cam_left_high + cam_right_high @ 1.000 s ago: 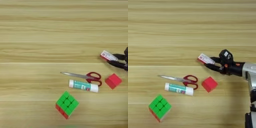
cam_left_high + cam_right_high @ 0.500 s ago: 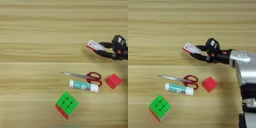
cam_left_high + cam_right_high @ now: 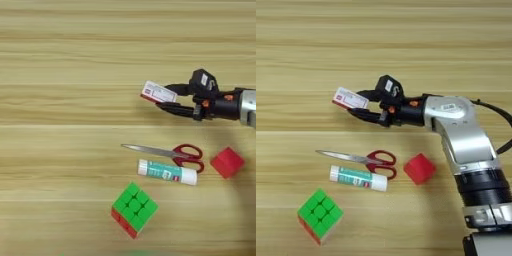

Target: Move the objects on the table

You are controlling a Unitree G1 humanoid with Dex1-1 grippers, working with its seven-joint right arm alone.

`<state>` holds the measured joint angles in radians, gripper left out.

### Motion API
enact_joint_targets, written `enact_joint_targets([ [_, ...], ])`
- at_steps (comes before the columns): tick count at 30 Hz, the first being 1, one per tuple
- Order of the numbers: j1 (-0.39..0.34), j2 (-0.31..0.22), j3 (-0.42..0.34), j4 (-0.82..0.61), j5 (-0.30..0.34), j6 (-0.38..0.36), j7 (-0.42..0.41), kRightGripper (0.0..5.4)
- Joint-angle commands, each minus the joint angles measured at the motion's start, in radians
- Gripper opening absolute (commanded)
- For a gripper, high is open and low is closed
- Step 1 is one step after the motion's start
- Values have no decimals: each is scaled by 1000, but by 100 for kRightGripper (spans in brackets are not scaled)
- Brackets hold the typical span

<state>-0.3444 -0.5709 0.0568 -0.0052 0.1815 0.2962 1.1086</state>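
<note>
Currently my right gripper carries the small white-and-red box above the bench.
Its two black fingers pinch the box by its right end, so most of it juts left beyond the tips. With so shallow a hold, I judge it could swivel or slip and drop onto the scissors, glue stick or red cube nearer me; the puzzle cube sits nearest.

Two head-mounted stereo views straight down on the table, largely overlapping, right eye shifted rightward.
</note>
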Motion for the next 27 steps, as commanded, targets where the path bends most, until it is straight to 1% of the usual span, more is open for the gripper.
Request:
enact_joint_targets([
  [1,-30,-10,15,-134,12,32,-41,209],
  [5,-9,10,64,-208,6,83,-61,209],
  [8,-4,28,103,-221,-5,100,-70,209],
  [18,-5,100,247,-209,-61,114,-104,209],
  [22,-6,128,289,-186,-80,112,-114,209],
  [27,-1,143,321,-156,-101,109,-115,209],
])
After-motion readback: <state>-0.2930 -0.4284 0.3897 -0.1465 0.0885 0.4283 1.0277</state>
